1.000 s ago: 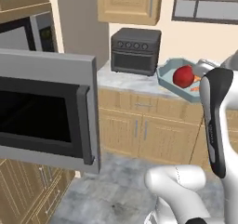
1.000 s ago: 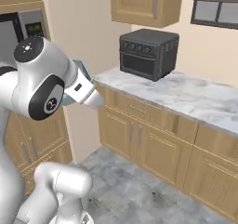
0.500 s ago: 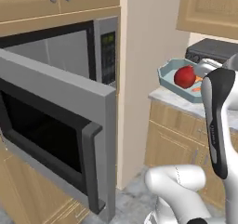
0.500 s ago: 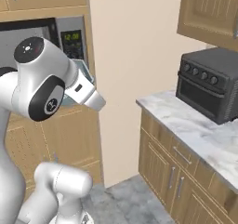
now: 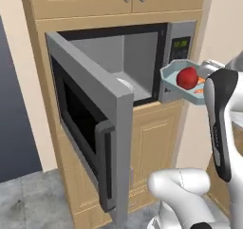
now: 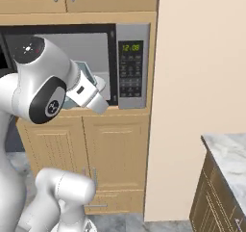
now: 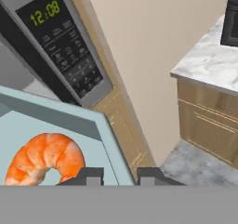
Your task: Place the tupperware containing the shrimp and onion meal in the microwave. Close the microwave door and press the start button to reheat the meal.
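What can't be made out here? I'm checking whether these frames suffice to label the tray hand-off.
- Gripper contact on the tupperware: hand view, bottom edge cuts it.
- Tupperware's right end: left base view, arm covers it.
- Microwave keypad labels: too small.
- Onion beside the shrimp: cropped out of the hand view.

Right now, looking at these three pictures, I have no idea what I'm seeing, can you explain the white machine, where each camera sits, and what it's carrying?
The white machine is a robot arm on a driving base, in a computer-rendered kitchen. Two pictures come from cameras on the base, behind the arm to its left and right. The third looks along the hand itself. The gripper, a two-finger clamp, is shut on the rim of the tupperware, a pale blue tray holding a red onion and a shrimp. The tray hangs in the air just in front of the microwave, whose door stands wide open. Its clock and keypad show clearly in the right base picture.
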